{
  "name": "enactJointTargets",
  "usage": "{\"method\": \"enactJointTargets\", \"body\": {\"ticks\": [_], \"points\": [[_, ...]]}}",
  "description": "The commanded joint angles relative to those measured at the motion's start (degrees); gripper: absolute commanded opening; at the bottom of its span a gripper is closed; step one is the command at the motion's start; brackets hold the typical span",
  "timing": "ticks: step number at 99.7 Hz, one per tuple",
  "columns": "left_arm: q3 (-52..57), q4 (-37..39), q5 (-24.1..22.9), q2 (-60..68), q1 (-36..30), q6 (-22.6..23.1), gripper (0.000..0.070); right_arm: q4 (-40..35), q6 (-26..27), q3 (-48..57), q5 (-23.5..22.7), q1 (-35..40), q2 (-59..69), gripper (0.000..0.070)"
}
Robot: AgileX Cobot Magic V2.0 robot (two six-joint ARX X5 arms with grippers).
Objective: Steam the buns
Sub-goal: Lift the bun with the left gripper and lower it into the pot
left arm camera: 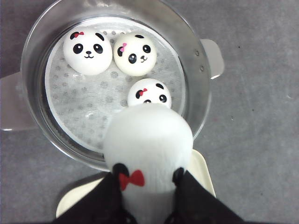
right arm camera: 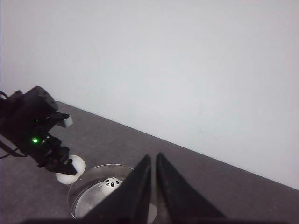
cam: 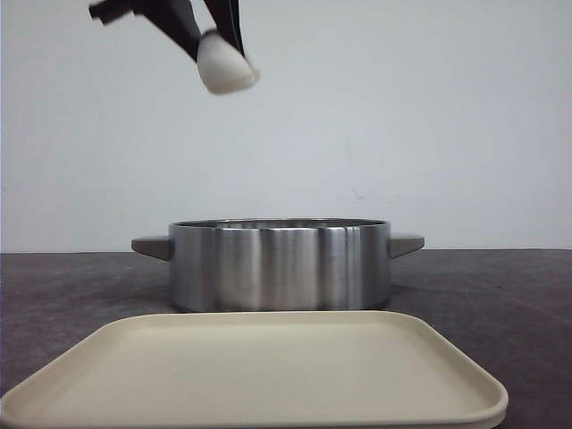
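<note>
The left gripper [left arm camera: 148,186] clamps a bun [left arm camera: 148,149] high above the pot [cam: 279,264], near its rim. Inside the pot, three buns [left arm camera: 134,53] sit face-up on a perforated white liner [left arm camera: 74,102]. A beige tray [cam: 259,371] lies in front of the pot, nothing on it. The right gripper [right arm camera: 153,186] is raised, fingers nearly together, holding nothing.

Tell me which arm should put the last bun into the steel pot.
Left. Its tool already grips the fourth white panda-face bun above the round steel steamer pot, where three buns sit. The right tool is shut, empty and off to the side.
</note>
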Motion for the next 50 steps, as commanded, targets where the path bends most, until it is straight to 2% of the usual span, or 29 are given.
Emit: {"method": "enactJointTargets", "body": {"ticks": [1,19,50], "points": [[0.9,0.6,0.7,3.3,0.0,1.1,0.0003,-4.1,0.5,0.9,0.0,0.4,0.4,0.001],[1.4,1.2,1.0,9.6,0.1,2.1,0.0003,-4.1,0.5,0.1,0.1,0.4,0.4,0.001],[8.5,-0.7,1.3,20.8,1.4,3.2,0.0003,-4.1,0.7,-1.3,0.1,0.4,0.4,0.001]]}}
